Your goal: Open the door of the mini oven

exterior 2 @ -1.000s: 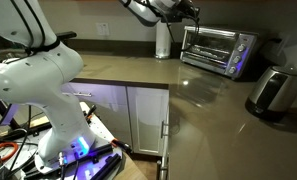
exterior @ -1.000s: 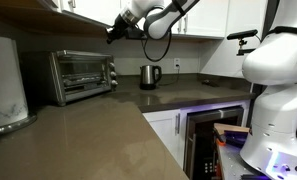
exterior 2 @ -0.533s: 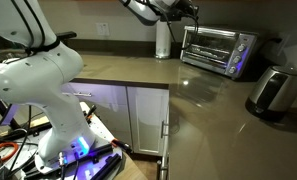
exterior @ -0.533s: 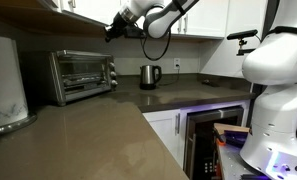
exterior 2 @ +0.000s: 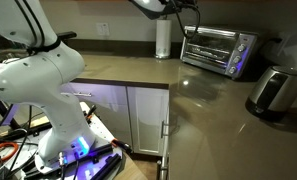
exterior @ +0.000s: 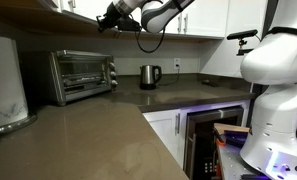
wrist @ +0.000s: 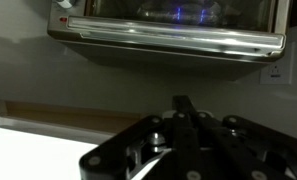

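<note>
In the wrist view the claw is a dark, blurred mass along the bottom edge. Its fingers seem to meet in one narrow tip, so it reads as pressed together and holding nothing. In an exterior view the claw hangs high under the upper cabinets, well above the mini oven. The top edge of the other exterior view cuts it off almost entirely.

The mini oven sits in the back corner of the counter, and its door is upright and closed. The wrist view shows only part of the door and its bright handle bar, both blurred. A kettle stands along the counter's back edge. At the counter's left edge the frame crops a white cylinder.
</note>
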`<action>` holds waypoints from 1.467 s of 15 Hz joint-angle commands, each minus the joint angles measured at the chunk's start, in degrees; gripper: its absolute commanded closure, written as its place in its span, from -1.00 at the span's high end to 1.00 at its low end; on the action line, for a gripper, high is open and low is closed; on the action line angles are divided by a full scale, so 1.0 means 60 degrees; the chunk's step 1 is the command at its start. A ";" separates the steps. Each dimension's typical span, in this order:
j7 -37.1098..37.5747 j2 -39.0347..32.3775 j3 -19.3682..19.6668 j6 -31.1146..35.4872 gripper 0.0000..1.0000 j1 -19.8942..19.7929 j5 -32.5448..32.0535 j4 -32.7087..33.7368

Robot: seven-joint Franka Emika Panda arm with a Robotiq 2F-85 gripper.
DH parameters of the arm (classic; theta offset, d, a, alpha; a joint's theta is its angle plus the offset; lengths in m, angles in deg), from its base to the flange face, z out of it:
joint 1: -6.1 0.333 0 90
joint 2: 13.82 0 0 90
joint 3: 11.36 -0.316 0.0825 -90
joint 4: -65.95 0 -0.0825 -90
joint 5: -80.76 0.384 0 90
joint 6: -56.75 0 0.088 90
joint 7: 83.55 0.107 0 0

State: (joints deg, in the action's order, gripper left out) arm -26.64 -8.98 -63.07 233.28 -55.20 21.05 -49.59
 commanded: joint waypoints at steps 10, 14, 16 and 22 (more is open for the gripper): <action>0.3139 -0.3786 -0.0121 -0.2486 -1.00 0.1204 -0.4925 0.2254; 0.3661 -0.4859 0.0264 -0.3041 -1.00 0.2143 -0.6165 0.3092; 0.3525 -0.5253 0.0421 -0.3210 -1.00 0.2463 -0.6396 0.3390; 0.2712 -0.5073 0.0502 -0.3494 -1.00 0.2550 -0.5704 0.3258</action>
State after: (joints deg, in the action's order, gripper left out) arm -7.34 -39.24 -60.12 213.95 -40.36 -14.45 -30.91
